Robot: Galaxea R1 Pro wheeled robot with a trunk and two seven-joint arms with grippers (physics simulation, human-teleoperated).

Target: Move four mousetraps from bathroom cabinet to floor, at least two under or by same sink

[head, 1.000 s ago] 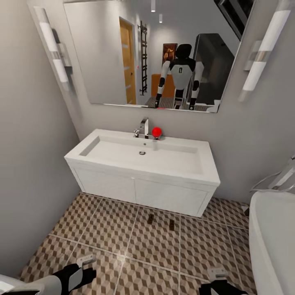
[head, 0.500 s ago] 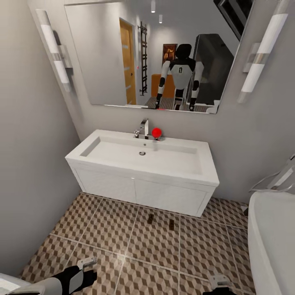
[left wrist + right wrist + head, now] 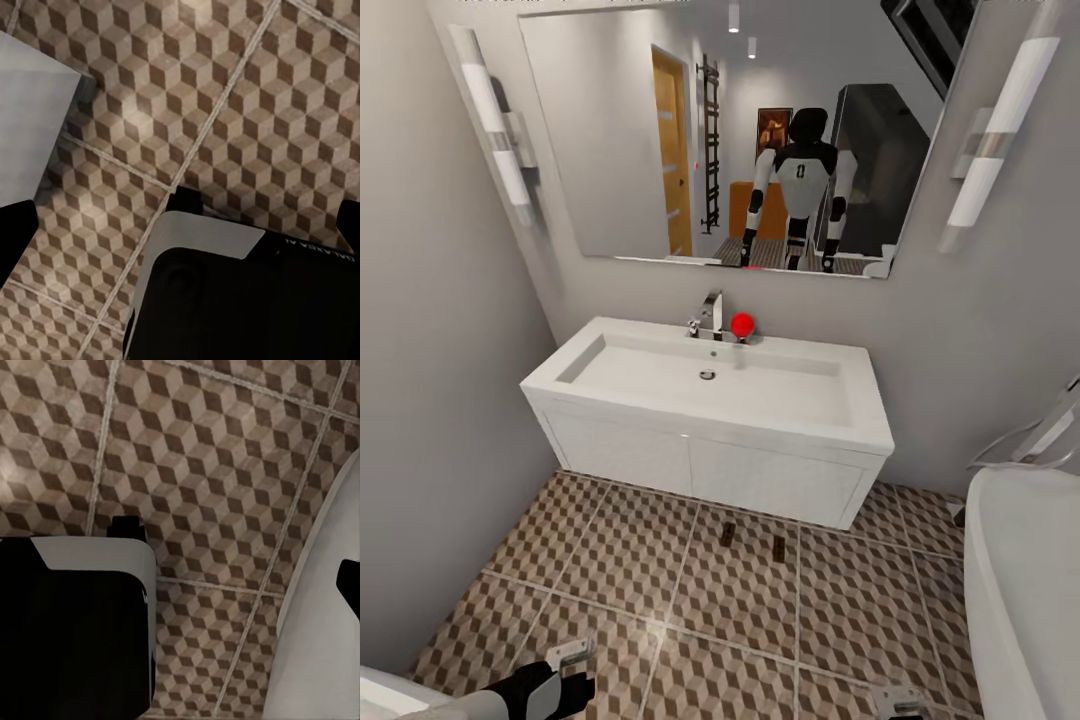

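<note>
— White trough basin w/ chrome tap, the bathroom sink (image 3: 660,385), sits on a white two-door wall-hung unit, centre of head view. A red ball rests by the tap.

— Where are the mousetraps?

— Two small dark-brown rectangular boards, the mousetraps (image 3: 727,534), lie on the bathroom floor (image 3: 630,560) of brown, beige and white cube-pattern tiles w/ pale grout. Both are just in front of the sink unit's base, near each other but apart, each lying within a tile. Too small to make out wire or red mark.

— And the cabinet?

— An orange-brown block, the cabinet (image 3: 745,208), appears in the big wall mirror's reflection, behind the reflected black-and-white robot. A wooden door and a ladder-style rail show in the reflection too.

— Grippers?

— Left gripper (image 3: 570,658) is low at the head view's bottom edge, over floor tiles; black wrist, black fingers. Its wrist cam looks down on tiles; dark finger tips sit at opposite edges of that view, so its fingers are spread wide, nothing between them. Right gripper (image 3: 900,697) barely peeks in at the bottom edge; its wrist cam shows tiles plus the curved white bathtub (image 3: 322,645) rim, one dark tip at the edge. Can't tell how far apart that one's fingers are.

— Anything else?

— Two tube wall lights flank the mirror; the bathtub fills the head view's lower right.
</note>
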